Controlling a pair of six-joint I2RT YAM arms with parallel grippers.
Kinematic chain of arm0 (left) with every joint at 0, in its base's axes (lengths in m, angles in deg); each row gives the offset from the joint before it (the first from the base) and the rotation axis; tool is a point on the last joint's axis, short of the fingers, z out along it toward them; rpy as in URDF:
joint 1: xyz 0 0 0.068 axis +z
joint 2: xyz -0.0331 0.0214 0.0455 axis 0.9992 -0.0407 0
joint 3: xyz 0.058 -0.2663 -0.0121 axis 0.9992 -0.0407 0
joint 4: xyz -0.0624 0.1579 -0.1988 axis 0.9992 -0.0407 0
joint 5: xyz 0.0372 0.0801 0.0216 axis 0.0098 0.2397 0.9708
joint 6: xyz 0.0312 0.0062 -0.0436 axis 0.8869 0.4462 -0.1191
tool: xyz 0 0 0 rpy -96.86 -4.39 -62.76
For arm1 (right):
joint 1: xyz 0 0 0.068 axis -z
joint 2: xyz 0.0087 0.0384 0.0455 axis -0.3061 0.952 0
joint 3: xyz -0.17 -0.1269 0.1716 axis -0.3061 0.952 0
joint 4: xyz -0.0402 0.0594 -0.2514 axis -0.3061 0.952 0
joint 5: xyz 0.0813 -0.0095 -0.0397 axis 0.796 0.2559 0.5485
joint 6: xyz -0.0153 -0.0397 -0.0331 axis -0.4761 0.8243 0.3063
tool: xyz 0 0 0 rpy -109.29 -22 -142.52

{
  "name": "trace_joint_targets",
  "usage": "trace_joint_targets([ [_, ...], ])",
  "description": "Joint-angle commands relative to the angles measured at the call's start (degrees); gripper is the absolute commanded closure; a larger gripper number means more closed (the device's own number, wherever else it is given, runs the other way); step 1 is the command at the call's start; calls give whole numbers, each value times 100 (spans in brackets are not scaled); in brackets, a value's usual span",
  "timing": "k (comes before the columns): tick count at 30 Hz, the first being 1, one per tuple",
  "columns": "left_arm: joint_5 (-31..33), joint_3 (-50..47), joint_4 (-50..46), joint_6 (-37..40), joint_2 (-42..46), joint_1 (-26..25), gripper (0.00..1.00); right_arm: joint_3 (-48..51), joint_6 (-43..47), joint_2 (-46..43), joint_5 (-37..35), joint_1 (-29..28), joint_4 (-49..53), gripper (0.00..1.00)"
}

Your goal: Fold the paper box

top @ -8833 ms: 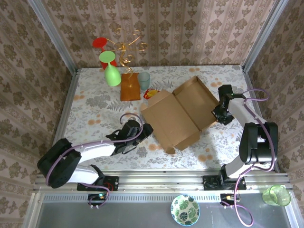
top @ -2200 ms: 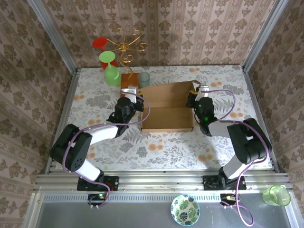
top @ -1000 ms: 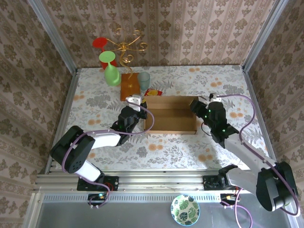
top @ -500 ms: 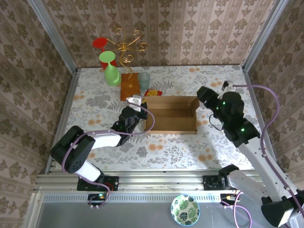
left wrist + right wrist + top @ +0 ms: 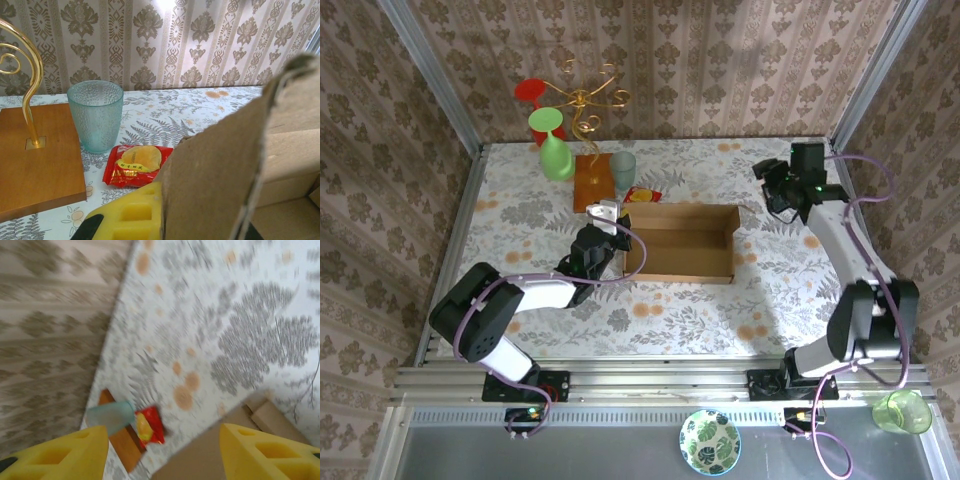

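While left pincer [image 5: 618, 230] clamps paper box [image 5: 680, 245] wall, right pincer [image 5: 164, 432] gapes empty, cup [image 5: 95, 115], snack packet [image 5: 135, 164] nearby

The left arm [image 5: 520, 295] and right arm [image 5: 850, 240] are both wearing white shells between black joints. Purple cables [image 5: 895, 215] are looping back from the left pincer [image 5: 620, 243] and right pincer [image 5: 767, 183], whose fingers [image 5: 65, 452] are showing yellow, ribbed moulding.

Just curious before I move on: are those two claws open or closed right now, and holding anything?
Left claw: closed on the paper box, at its left wall.
Right claw: open, holding nothing.
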Motion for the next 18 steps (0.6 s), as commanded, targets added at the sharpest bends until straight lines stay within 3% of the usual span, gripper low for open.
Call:
trace_joint_targets([
  [1, -17, 35, -49, -194, -138, -25, 100, -375, -528, 376, 1017, -52, 369, 41],
  [18, -268, 5, -148, -731, 32, -92, 100, 237, -497, 528, 1338, -416, 646, 51],
])
